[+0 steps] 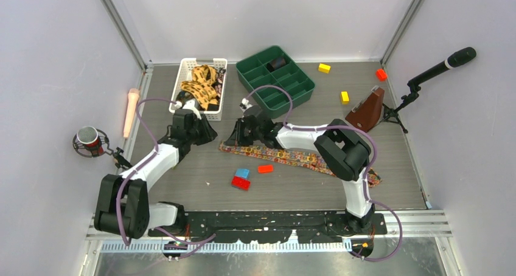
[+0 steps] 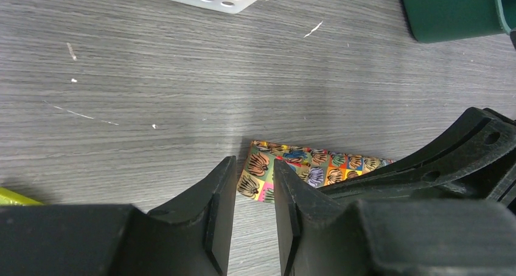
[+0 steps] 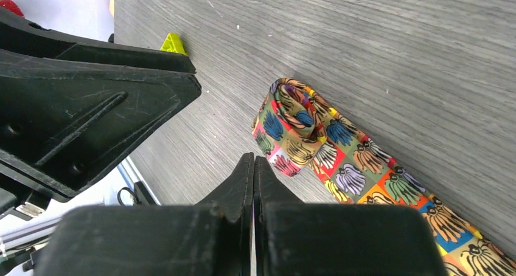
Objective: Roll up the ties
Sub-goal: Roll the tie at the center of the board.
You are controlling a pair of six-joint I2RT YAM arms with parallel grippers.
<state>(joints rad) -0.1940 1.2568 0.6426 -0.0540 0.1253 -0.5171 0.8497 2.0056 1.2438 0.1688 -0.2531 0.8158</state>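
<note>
**Two arms meeting at one end of a flat tie**

One grey wood-grain table (image 1: 292,194) is carrying everything. The left arm (image 1: 155,157) and the right arm (image 1: 301,136) are both reaching toward the middle. Their wrists are sitting near each other, just in front of the basket and the tray.

One tie (image 1: 298,157), printed in multicoloured squares, is lying on the table. It is running from beside the two wrists out to the right, and the right arm's elbow is hiding part of it. In the right wrist view its end is curling over on itself in a small loose roll, while the rest is lying flat.

The green tray (image 1: 296,66) is sitting at the back, with a dark item in one rear compartment; what it is, I cannot tell. The white basket (image 1: 201,61) is standing just left of the tray and holding more ties (image 1: 204,84), orange-tan and dark, bunched together.

The left fingers (image 2: 213,203) are standing narrowly apart with nothing between them, their tips just short of the tie's end. The right fingers (image 3: 240,185) are pressing together on nothing, their tips just beside the rolled end.

A blue block (image 1: 242,173) and two red blocks (image 1: 240,183) (image 1: 265,168) are lying just in front of the tie.
</note>
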